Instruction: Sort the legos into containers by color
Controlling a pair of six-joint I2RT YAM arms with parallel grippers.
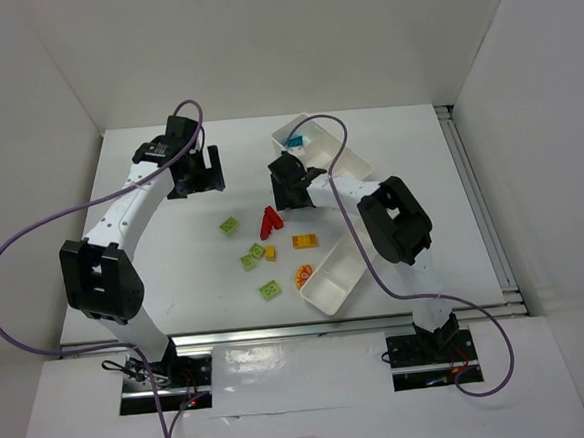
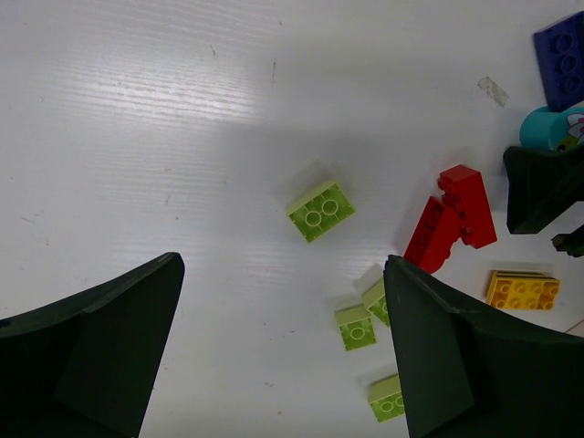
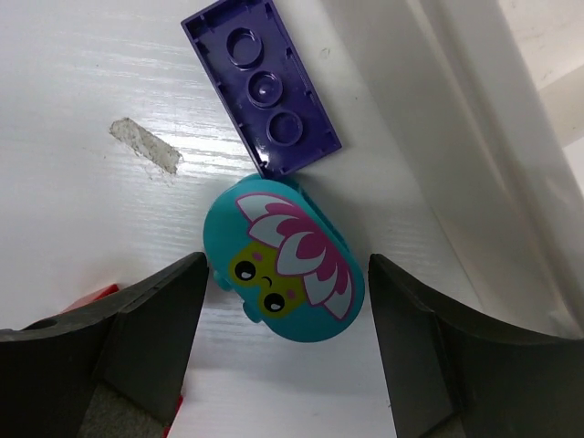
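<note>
1. Sorting is judged to be at an early stage. One teal brick (image 1: 295, 141) lies in the far container (image 1: 353, 155). The near container (image 1: 331, 281) appears to hold nothing.
2. The other legos are loose on the bench (image 2: 137, 109) and are yet to be sorted: four lime green bricks (image 2: 321, 210), two red bricks (image 2: 453, 219) touching each other, two orange-yellow bricks (image 2: 523, 292), a purple plate (image 3: 260, 87) and a teal piece (image 3: 287, 274). A small orange-red item (image 1: 303, 274) just beside the near container is too small to be identified.
3. The teal piece is rounded and printed with a pink-and-white flower around a yellow face. It is judged to be smooth-sided and liable to slip if gripped off-centre.
4. The teal piece lies on the bench, touching one end of the purple plate, which is turned underside up. Both lie near the far container's wall.
5. The right jaws are held apart, one on each side of the teal piece, with no contact visible. A grasp is judged to be the step in hand.
6. The left jaws are held apart above the bench and grip nothing. The lime green bricks are nearest them.
</note>
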